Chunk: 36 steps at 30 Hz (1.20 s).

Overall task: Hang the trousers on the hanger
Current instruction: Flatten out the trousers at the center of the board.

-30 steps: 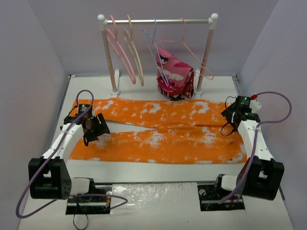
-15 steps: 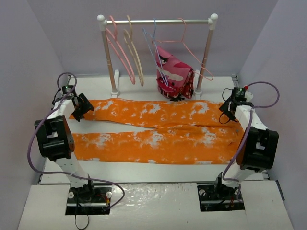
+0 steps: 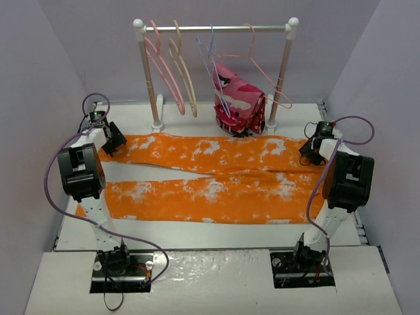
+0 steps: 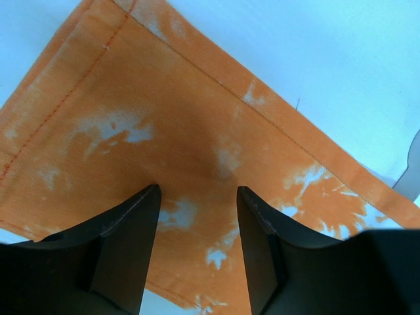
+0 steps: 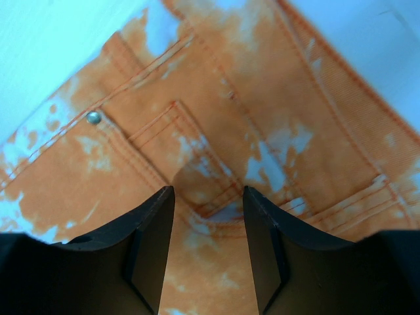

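The orange trousers [image 3: 216, 177] lie flat on the white table, legs pointing left, waist at the right. The bright pink hanger [image 3: 164, 73] hangs empty at the left end of the rail. My left gripper [image 3: 113, 140] is open, just above the cuff end of the far leg; the left wrist view shows the gripper [image 4: 197, 191] with orange cloth [image 4: 164, 118] between and beneath its fingers. My right gripper [image 3: 314, 149] is open over the far corner of the waist; the right wrist view shows the gripper [image 5: 208, 191] above a stitched pocket [image 5: 197, 144] with a rivet.
The clothes rail [image 3: 216, 29] stands at the back on two posts. It also carries a beige hanger [image 3: 186, 75], a thin light-blue hanger [image 3: 211, 62] and a thin pink hanger [image 3: 259, 62] with a pink-red camouflage garment [image 3: 239, 102]. Grey walls close in left and right.
The left arm has reached outward and back. The left gripper moved from the near leg to the far leg's cuff. The right gripper shifted slightly back over the waist corner.
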Motion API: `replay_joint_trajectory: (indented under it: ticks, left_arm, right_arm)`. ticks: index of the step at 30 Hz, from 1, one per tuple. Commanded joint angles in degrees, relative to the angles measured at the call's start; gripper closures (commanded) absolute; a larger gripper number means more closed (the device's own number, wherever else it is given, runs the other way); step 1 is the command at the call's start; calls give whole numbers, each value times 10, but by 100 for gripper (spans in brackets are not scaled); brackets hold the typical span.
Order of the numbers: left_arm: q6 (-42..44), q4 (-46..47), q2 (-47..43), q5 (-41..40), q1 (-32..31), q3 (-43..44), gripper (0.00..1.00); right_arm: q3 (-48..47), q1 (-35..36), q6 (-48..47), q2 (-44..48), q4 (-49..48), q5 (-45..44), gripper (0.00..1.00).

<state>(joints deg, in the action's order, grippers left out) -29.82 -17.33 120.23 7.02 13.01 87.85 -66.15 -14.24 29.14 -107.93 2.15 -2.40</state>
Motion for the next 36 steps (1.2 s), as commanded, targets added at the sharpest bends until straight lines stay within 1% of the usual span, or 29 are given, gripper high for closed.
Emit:
replay_joint_trajectory:
  ticks: [1, 3, 5, 8, 13, 18, 22, 24, 28, 36]
  left_arm:
    - [-21, -36, -17, -30, 24, -66, 53]
    - [-32, -33, -36, -29, 46, -106, 54]
    - [-39, -23, -57, -25, 57, -148, 54]
    - [-45, -23, -72, -20, 60, -162, 55]
    - [-21, -15, -74, 14, 55, -149, 54]
    - [9, -30, -78, 11, 49, -131, 54]
    - [38, -19, -105, -14, 24, -124, 54]
    - [49, -15, -97, -20, 9, -117, 54]
    - [46, -22, -65, -3, 5, -97, 53]
    - [41, -47, -14, 0, 5, -78, 53]
  right_arm:
    - [4, -35, -13, 10, -10, -30, 56]
    - [8, -59, -22, 11, -11, -27, 56]
    - [4, -67, -30, 11, -10, -27, 56]
    - [-15, -59, -48, 17, -11, -21, 56]
    - [-40, -44, -81, 32, -10, -18, 51]
    - [-47, -47, -117, 47, -2, -23, 42]
    - [-58, -48, -135, 55, 9, -41, 40]
    - [-72, -48, -146, 47, 18, -49, 40]
    - [-97, -49, -172, 17, 35, -52, 40]
    - [-97, -57, -185, -28, 54, -23, 40]
